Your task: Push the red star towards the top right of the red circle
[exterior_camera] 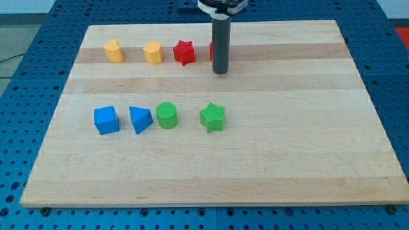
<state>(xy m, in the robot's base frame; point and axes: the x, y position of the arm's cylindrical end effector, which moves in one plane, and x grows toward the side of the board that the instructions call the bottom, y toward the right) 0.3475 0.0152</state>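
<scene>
The red star (184, 52) lies near the view's top, left of the rod. The red circle (211, 51) shows only as a thin red sliver behind the rod's left side; the rest is hidden. My tip (220, 71) rests on the board just below and right of that sliver, about a block's width right of the red star and not touching it.
Two yellow blocks (114, 50) (153, 52) lie left of the red star. A lower row holds a blue cube (106, 120), a blue triangular block (140, 119), a green cylinder (167, 115) and a green star (212, 117). The wooden board (307, 128) ends at blue pegboard.
</scene>
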